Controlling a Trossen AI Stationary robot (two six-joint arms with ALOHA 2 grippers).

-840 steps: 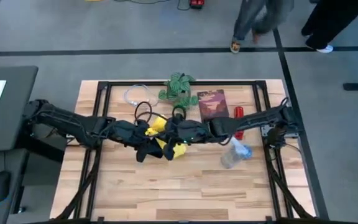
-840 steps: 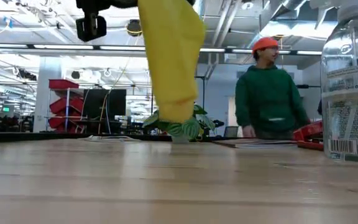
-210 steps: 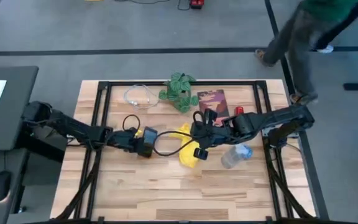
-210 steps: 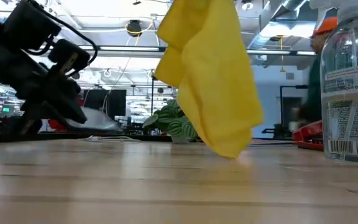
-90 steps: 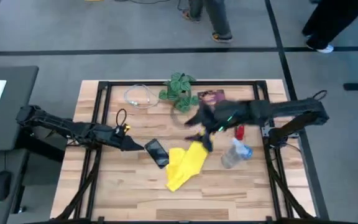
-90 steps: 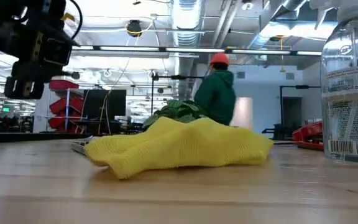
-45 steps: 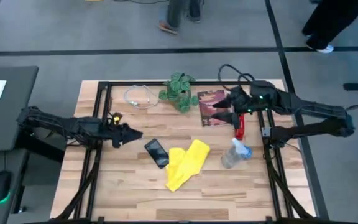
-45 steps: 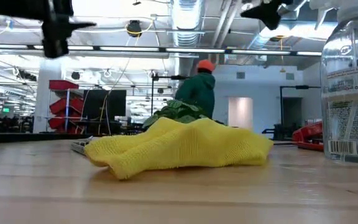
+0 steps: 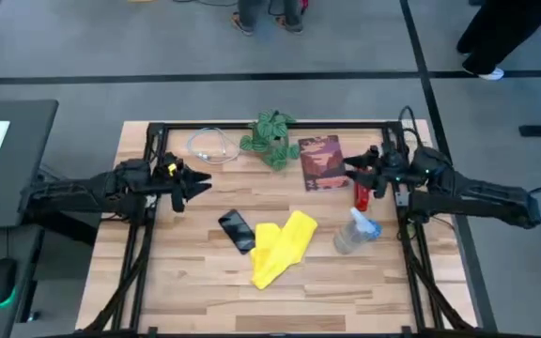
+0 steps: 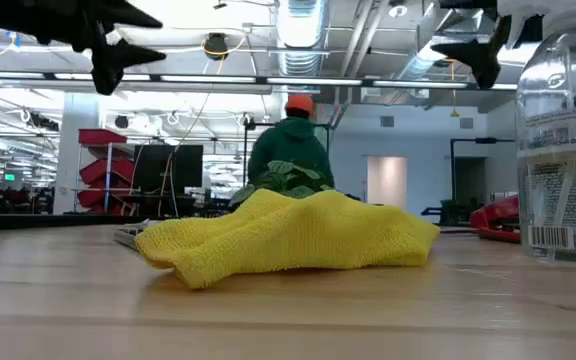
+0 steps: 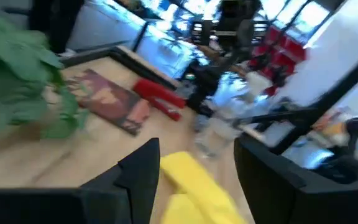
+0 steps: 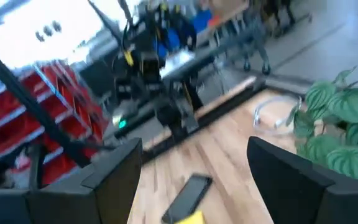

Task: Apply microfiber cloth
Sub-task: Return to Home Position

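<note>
My left gripper (image 9: 195, 184) hangs above the left side of the table (image 9: 205, 291). Its two fingers (image 11: 143, 167) are wide apart and there is nothing between them. My right gripper (image 9: 350, 170) hangs above the right side, near the right edge of the dark red booklet (image 9: 320, 161). Its fingers (image 12: 118, 169) are also spread wide and carry nothing.

The yellow cloth (image 9: 280, 246) lies loose on the wood in the middle of the table, between my two grippers and well apart from both. From the low view it is a soft, low heap (image 10: 288, 236). The black phone (image 9: 237, 231) lies flat just beside the cloth, on its left; I cannot tell if they touch. On the right of the cloth stands the clear spray bottle (image 9: 355, 233), and a red tool (image 9: 362, 192) lies between this bottle and my right gripper.

At the back of the table there is a green plant (image 9: 270, 136) with a pale cable (image 9: 209, 145) beside it. In the room behind, a person in a green hoodie (image 10: 288, 142) is in view.
</note>
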